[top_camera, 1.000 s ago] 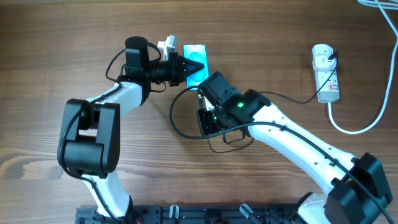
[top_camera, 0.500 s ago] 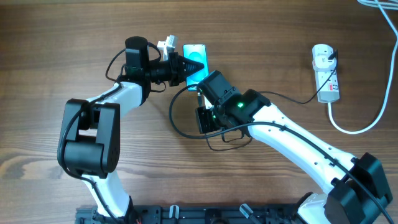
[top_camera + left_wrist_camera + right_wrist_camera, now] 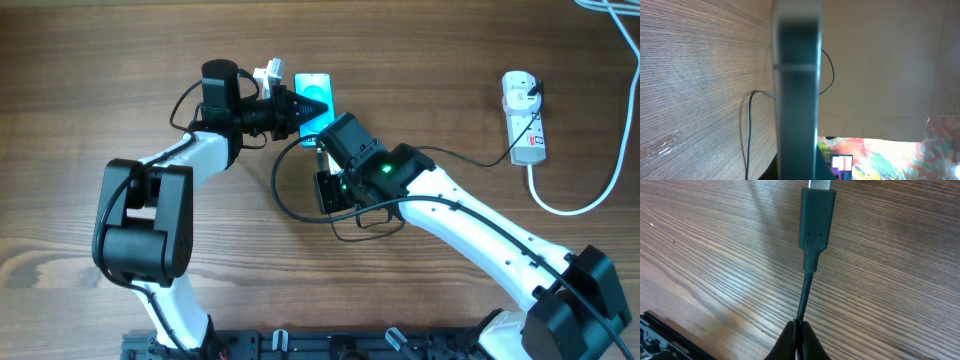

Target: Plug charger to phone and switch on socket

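The left fingers are clamped shut on the phone, which sits left of centre toward the far side of the worktop. Just in front of it, the right fingers pinch the charger by its cable, behind the connector. The socket lies at the far right.

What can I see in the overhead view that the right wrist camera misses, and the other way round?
Only overhead: both arms, the phone at the left end effector, the socket and a white cable. Only right wrist: the connector head of the charger up close, its cable pinched by the right end effector. Both: the charger's black cable and the wooden table.
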Robot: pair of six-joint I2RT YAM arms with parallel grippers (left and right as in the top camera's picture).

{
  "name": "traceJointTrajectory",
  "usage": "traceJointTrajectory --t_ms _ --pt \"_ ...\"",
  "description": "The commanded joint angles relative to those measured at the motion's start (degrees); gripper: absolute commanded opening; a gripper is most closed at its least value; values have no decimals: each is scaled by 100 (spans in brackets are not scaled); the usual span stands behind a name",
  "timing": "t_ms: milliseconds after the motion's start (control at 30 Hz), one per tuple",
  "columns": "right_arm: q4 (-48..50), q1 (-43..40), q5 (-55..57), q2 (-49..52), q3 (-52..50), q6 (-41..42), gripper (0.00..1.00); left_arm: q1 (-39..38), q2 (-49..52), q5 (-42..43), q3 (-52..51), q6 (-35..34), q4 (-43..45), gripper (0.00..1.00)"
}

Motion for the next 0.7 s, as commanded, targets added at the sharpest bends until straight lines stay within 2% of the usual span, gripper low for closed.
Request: traceJointTrajectory --t_ms 0,433,667 --pt "33 7 118 168 168 39 4 -11 13 9 111 136 17 4" --pt "28 7 48 289 181 85 5 -9 13 -35 111 138 20 4" --pt "-273 7 76 267 518 15 5 -9 13 -79 111 140 20 4"
